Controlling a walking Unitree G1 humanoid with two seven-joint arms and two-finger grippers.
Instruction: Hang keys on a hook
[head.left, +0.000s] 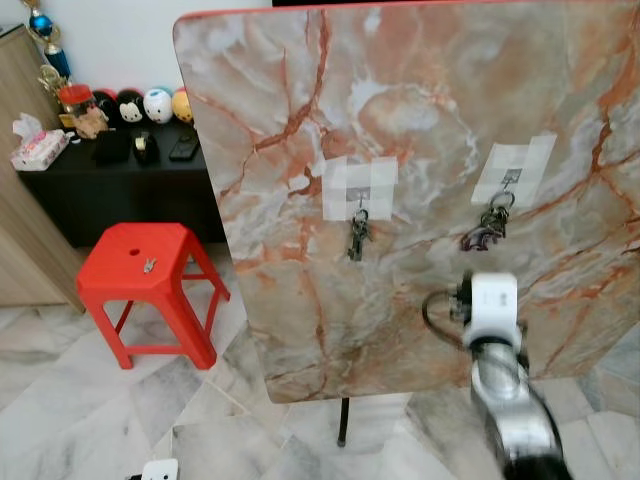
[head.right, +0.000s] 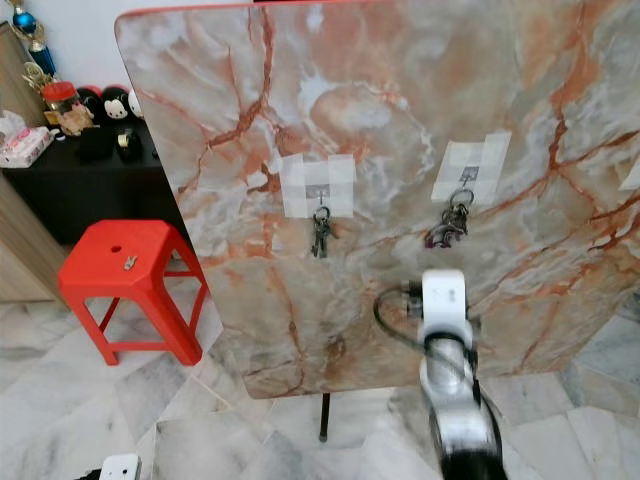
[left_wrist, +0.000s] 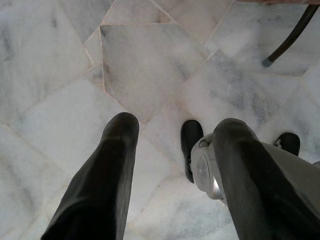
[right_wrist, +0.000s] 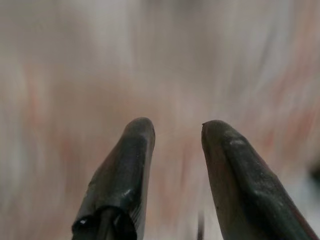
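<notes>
Your inventory: upright marbled board (head.left: 420, 120), two taped hooks, each bearing metal keys (head.left: 358, 236) and (head.left: 487, 228). Right gripper (right_wrist: 176, 131), raised below them, fingers spread, empty. Left gripper (left_wrist: 172, 127) hangs spread over floor tiles (left_wrist: 150, 65).

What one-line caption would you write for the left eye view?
Two key bunches hang on taped hooks on an upright marble board; right arm raised below.

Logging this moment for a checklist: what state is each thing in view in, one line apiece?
Left keys: hanging on the left hook.
Right keys: hanging on the right hook.
Board: upright on its stand.
Stool: upright, a small item on its seat.
Right pincer: open, empty, facing the board.
Left pincer: open, empty, pointing at the floor.
</notes>
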